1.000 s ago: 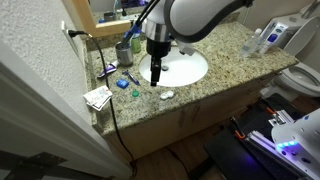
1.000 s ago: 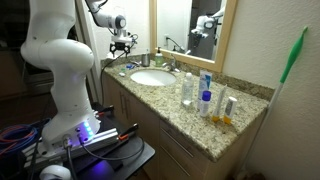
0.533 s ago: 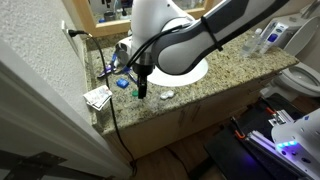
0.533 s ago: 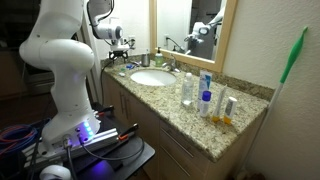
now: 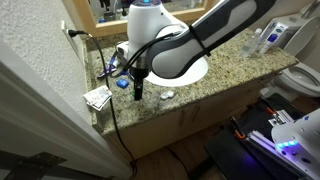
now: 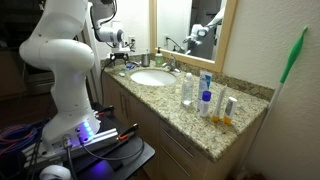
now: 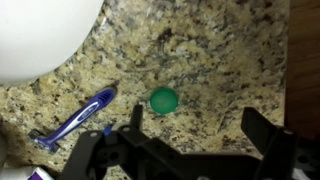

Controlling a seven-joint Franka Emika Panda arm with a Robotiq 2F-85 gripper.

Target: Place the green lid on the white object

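Note:
The green lid [image 7: 163, 100] is a small round cap lying flat on the speckled granite counter. In the wrist view it lies just inside my left finger. My gripper [image 7: 200, 128] is open and empty, hovering low over the counter with its fingers spread wide. In an exterior view my gripper [image 5: 138, 90] points down at the counter's end and hides the lid. The white object [image 5: 167, 95], a small low oval lump, lies on the counter a short way beside the gripper, out of the wrist view. My gripper also shows in an exterior view [image 6: 120, 52].
A blue razor [image 7: 80, 115] lies next to the lid. The white sink basin [image 7: 40, 35] [image 6: 152, 77] is close by. A printed paper [image 5: 97, 97] lies at the counter's corner. The counter's edge [image 7: 303, 60] is near. Several bottles [image 6: 203, 95] stand past the sink.
The arm has swung from over the sink to the counter's end and come down over the green lid. The gripper has stayed open.

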